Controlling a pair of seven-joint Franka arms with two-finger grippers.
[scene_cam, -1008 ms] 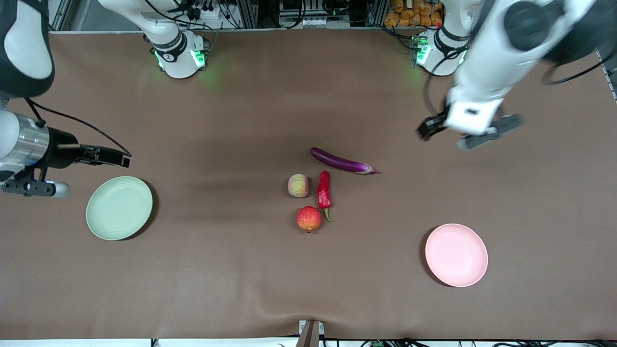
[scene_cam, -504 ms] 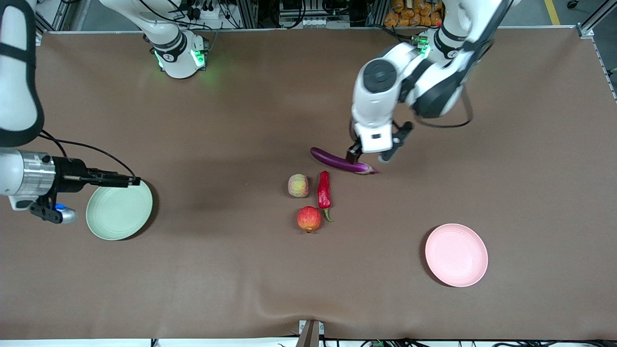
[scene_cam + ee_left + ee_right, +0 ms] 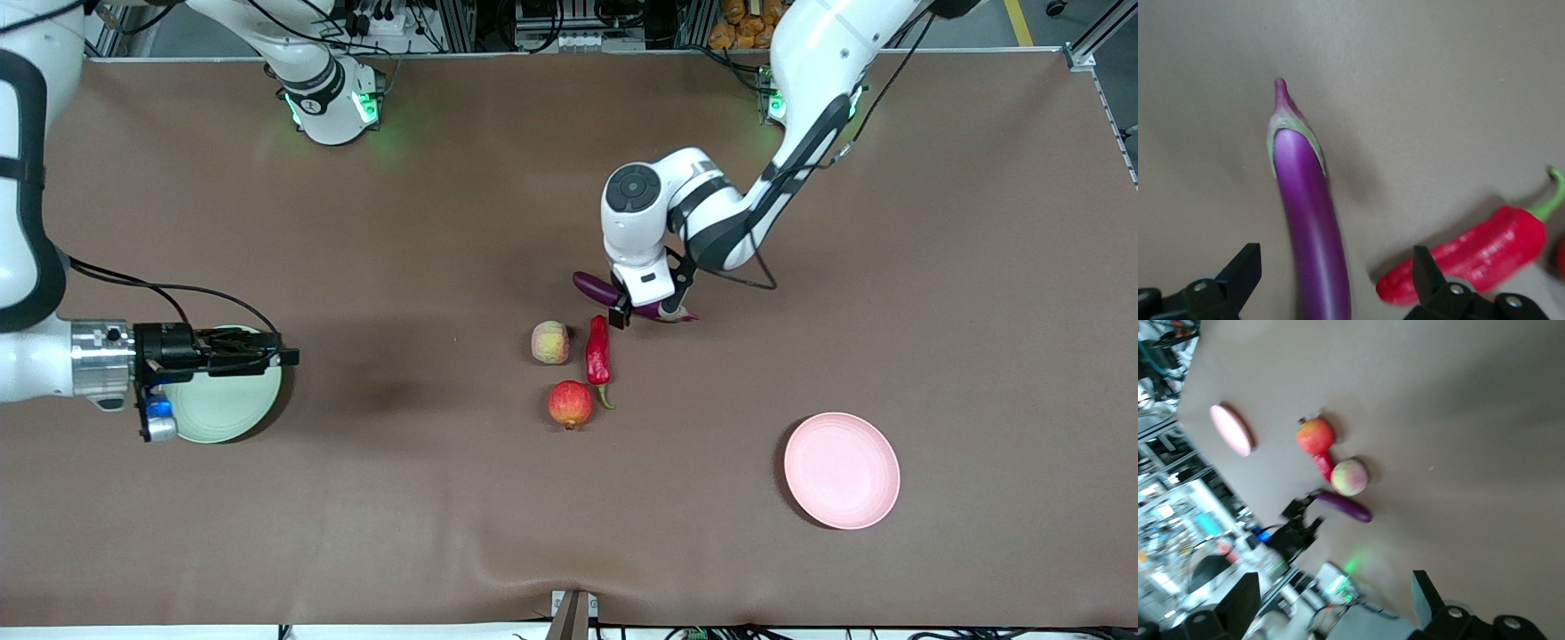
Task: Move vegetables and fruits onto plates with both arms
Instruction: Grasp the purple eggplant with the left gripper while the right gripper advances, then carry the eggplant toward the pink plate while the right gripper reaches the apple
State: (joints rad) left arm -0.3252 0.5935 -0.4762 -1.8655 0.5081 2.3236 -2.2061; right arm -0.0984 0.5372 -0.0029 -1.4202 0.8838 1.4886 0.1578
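Observation:
The purple eggplant (image 3: 593, 286) lies at the table's middle. My left gripper (image 3: 642, 311) is down over it, open, with one finger on each side; in the left wrist view the eggplant (image 3: 1308, 200) runs between the fingers (image 3: 1245, 273) of that gripper (image 3: 1335, 280). The red chili (image 3: 597, 348) lies just nearer the camera, with the pale apple-like fruit (image 3: 550, 342) beside it and the red-orange fruit (image 3: 570, 404) nearer still. My right gripper (image 3: 267, 358) is open and empty over the pale green plate (image 3: 222, 413). The pink plate (image 3: 842, 470) lies toward the left arm's end.
The right wrist view looks along the table from its open gripper (image 3: 1331, 603) to the pink plate (image 3: 1231, 430), the red-orange fruit (image 3: 1315, 435), the apple-like fruit (image 3: 1349, 477) and the eggplant (image 3: 1345, 508). The chili (image 3: 1471, 260) lies close beside one left finger.
My left arm has swung in from its end of the table and come down over the eggplant. My right gripper has moved over the green plate.

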